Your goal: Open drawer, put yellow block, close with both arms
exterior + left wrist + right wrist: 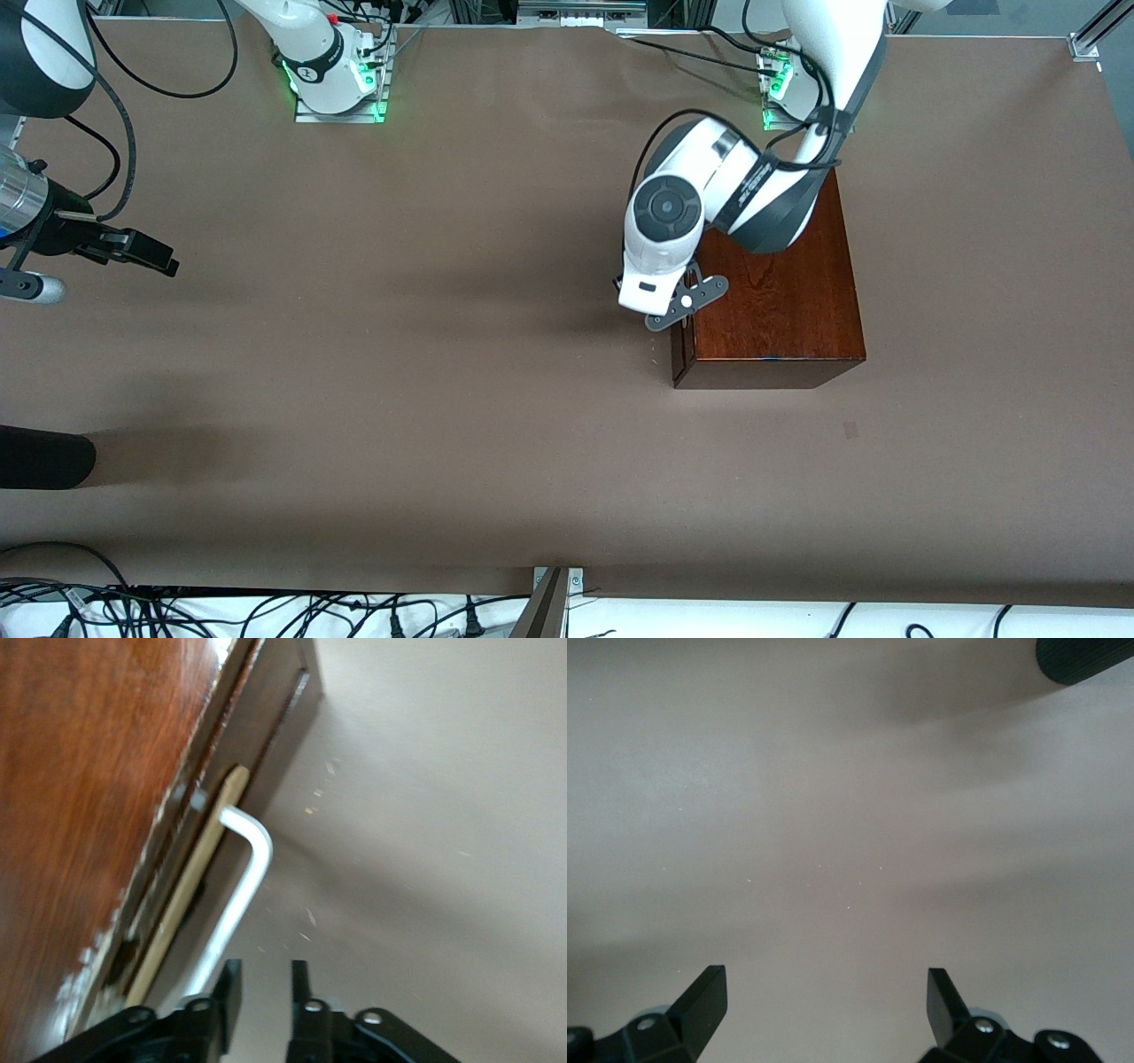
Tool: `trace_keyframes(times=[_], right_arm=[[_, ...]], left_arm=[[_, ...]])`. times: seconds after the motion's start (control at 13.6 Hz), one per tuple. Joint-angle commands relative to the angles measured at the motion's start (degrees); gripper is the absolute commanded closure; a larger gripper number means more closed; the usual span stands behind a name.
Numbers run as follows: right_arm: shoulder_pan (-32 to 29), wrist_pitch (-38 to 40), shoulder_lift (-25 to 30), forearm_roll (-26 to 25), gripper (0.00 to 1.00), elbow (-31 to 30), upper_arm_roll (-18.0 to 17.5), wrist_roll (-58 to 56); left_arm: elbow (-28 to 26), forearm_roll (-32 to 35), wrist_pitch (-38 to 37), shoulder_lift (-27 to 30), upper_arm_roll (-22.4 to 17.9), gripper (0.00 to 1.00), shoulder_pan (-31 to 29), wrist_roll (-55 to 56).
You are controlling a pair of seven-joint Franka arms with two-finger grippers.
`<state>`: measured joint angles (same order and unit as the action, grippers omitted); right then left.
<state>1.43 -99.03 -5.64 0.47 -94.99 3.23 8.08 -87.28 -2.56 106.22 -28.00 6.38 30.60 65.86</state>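
The brown-covered table (443,399) carries one big thing, the reddish-brown wooden box (780,301), toward the left arm's end. Its drawer (190,881) sits shut or very nearly shut against the box front, with only a thin pale edge of the tray showing beside the dark panel. The white bar handle (244,877) stands off that front.

The left arm reaches down over the box corner, and the left gripper (266,992) hangs just beside the handle. Its fingers are parted by a narrow gap with nothing between them, and the bar lies outside that gap. The right gripper (828,997) waits spread wide and empty over bare table at the right arm's end.

The yellow block is not visible in any view, so its place cannot be told.

Risks, as I judge them: the narrow gap may miss the bar, so a finger could land on top of the handle or scrape the drawer front. A pull from a poor, off-centre grip could drag the whole box across the table instead of sliding the tray out. With the block unseen, the placing step has no evident target yet
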Motion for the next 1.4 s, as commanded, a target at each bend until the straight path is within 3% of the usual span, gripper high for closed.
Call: trace_keyframes(times=[0.0,0.22,0.37,0.74,1.03,1.33], right_arm=[[-0.37,0.33,0.11,0.94,0.00,1.04,-0.24,0.44],[-0.37,0.24,0.11,0.94,0.00,1.12,-0.24,0.44],[-0.37,0.33,0.11,0.94,0.00,1.12,-0.24,0.44],[-0.37,0.24,0.02,0.94,0.00,1.12,-0.24,0.44],[-0.37,0.24,0.02,0.94,0.00,1.12,-0.24,0.53],[-0.37,0.15,0.02,0.85,0.00,1.12,-0.24,0.53]], left_arm=[[-0.43,-1.92,-0.93,4.44,1.61,0.00,-0.72,-2.48],[-1.31,-3.67,-1.02,9.88,1.97,0.00,-3.26,-10.64],[-4.81,-3.76,-1.28,14.71,1.88,0.00,-5.80,-14.07],[-7.46,-3.76,-9.44,22.89,1.54,0.00,-13.71,-27.85],[-11.05,-3.15,-11.39,28.16,0.83,0.00,-19.95,-42.96],[-11.25,-1.66,-11.39,29.50,-5.13,0.00,-21.64,-59.83]])
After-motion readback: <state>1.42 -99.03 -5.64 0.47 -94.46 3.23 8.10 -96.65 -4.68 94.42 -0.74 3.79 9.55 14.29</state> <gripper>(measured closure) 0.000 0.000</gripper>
